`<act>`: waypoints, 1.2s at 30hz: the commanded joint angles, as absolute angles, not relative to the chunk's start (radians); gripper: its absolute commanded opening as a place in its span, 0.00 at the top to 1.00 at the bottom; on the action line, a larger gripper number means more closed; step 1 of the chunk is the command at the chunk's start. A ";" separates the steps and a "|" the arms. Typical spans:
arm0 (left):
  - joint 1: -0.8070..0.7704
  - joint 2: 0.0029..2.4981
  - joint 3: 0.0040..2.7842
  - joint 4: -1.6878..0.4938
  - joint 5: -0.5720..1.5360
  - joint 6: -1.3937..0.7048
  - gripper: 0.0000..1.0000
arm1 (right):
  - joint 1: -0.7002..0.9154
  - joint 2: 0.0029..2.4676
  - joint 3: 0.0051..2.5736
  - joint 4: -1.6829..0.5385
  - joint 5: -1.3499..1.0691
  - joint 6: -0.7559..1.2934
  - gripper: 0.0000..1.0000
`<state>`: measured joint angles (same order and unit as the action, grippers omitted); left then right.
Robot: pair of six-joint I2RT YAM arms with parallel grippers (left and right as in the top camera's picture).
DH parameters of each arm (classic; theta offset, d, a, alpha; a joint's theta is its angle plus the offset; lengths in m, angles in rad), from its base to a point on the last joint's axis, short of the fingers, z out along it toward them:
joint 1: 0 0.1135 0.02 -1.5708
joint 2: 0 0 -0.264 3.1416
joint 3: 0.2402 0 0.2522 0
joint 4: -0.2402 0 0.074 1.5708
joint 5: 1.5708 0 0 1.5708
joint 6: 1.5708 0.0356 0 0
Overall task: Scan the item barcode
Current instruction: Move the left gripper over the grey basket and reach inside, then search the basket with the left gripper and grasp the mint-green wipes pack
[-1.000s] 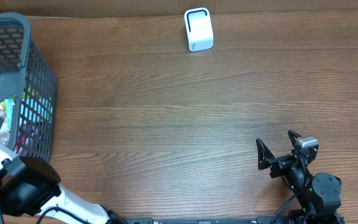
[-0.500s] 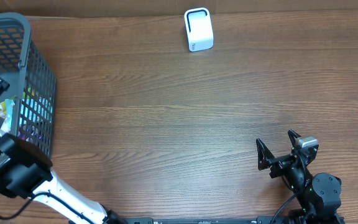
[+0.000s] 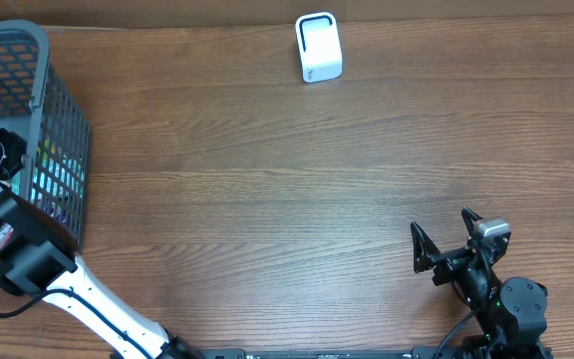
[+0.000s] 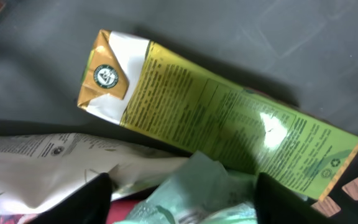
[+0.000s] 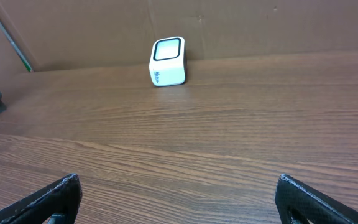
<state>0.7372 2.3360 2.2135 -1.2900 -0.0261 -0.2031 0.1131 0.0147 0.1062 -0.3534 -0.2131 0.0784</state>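
Note:
My left gripper (image 4: pixel 182 199) is down inside the grey mesh basket (image 3: pixel 66 120), its jaws standing apart on either side of a pale green crinkly packet (image 4: pixel 210 183). The packet fills most of the gap; whether the fingers press on it I cannot tell. Beyond it lie a yellow-green carton (image 4: pixel 229 118) and a white printed bag (image 4: pixel 42 158). In the overhead view only the left arm (image 3: pixel 3 150) shows over the basket. The white scanner (image 3: pixel 319 47) stands at the far edge of the table, also in the right wrist view (image 5: pixel 168 61). My right gripper (image 3: pixel 441 227) rests open and empty near the front edge.
The basket sits at the table's left edge with colourful packages behind its mesh. A brown cardboard wall (image 5: pixel 260 25) runs behind the scanner. Wooden tabletop (image 3: pixel 267 189) stretches between the basket, the scanner and the right arm.
The left arm has shifted down into the basket, and its jaws have narrowed around the packet. The right arm has not moved.

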 commanded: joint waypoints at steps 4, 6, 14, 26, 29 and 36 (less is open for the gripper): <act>0.746 2.358 2.226 -1.295 0.002 -0.180 0.69 | 0.120 0.003 0.113 -0.376 -0.229 0.083 0.00; 0.746 2.358 2.226 -1.298 0.001 -0.184 0.91 | 0.120 0.003 0.113 -0.376 -0.229 0.083 0.00; 0.746 2.357 2.282 -1.361 0.072 -0.197 0.96 | 0.120 0.003 0.113 -0.376 -0.229 0.083 0.00; 0.746 2.355 2.696 -1.648 0.072 -0.252 0.96 | 0.120 0.003 0.113 -0.376 -0.226 0.083 0.00; 0.746 2.354 2.753 -1.690 0.079 -0.247 0.96 | 0.120 0.003 0.113 -0.376 -0.226 0.083 0.00; 0.746 2.349 2.694 -1.690 0.105 -0.247 0.56 | 0.120 0.003 0.113 -0.376 -0.226 0.083 0.00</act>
<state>0.7467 2.3566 2.7266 -1.6844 0.0795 -0.2356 0.1131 0.0147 0.1062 -0.3534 -0.2134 0.0784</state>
